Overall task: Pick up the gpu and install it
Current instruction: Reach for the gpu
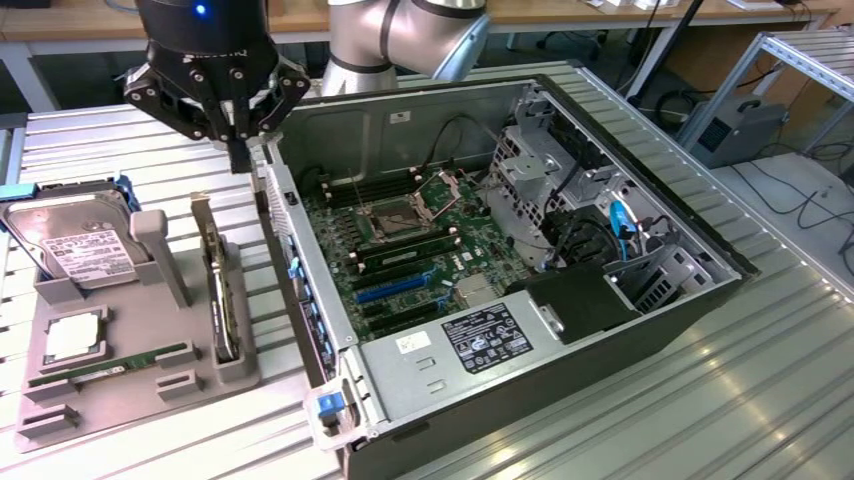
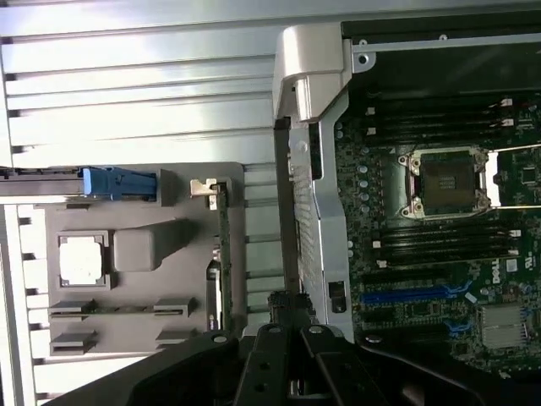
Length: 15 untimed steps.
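Black end effector [image 1: 240,160] clenched tight, nothing between fingers. Hovering above gap between grey plastic holder tray [image 1: 120,410] and side wall of open black computer case [image 1: 561,390], both on ribbed metal tabletop [image 1: 694,420]. Flat green gpu [image 1: 224,300] with long silver end bracket upright on edge in tray slot nearest case, below end effector, apart from it. Same tray: silver hard drive with white label [image 1: 80,250], slim green RAM stick [image 1: 114,365]. Green motherboard [image 1: 400,240] exposed inside case.
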### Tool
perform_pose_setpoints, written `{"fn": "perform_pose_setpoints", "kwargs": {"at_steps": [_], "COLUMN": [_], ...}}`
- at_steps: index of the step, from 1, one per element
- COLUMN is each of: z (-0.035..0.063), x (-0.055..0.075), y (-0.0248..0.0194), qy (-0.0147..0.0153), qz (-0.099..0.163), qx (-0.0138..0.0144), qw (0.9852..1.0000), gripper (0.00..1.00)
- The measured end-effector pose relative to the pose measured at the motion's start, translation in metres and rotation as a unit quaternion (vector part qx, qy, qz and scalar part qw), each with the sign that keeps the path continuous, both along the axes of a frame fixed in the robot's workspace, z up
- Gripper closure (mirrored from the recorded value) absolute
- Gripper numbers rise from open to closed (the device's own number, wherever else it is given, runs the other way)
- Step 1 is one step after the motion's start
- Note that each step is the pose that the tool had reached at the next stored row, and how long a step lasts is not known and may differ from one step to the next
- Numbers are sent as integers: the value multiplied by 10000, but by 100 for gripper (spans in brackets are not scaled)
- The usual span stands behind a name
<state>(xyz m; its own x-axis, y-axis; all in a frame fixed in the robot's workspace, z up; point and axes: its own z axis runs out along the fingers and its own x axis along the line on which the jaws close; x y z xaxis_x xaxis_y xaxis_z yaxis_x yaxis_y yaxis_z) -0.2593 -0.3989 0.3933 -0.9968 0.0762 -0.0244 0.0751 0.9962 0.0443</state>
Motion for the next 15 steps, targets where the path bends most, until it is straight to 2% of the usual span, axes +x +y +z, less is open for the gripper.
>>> {"fn": "perform_pose_setpoints", "kwargs": {"at_steps": [2, 4, 6, 8, 15], "z": [-1, -1, -1, -2, -2], "x": [-192, -248, -257, -257, -257], "y": [0, 0, 0, -50, -91], "qy": [0, 0, 0, 0, -1], "qz": [0, 0, 0, 0, 0], "qx": [0, 0, 0, 0, -1], "qw": [10000, 10000, 10000, 10000, 10000], "gripper": [89, 89, 89, 89, 89]}}
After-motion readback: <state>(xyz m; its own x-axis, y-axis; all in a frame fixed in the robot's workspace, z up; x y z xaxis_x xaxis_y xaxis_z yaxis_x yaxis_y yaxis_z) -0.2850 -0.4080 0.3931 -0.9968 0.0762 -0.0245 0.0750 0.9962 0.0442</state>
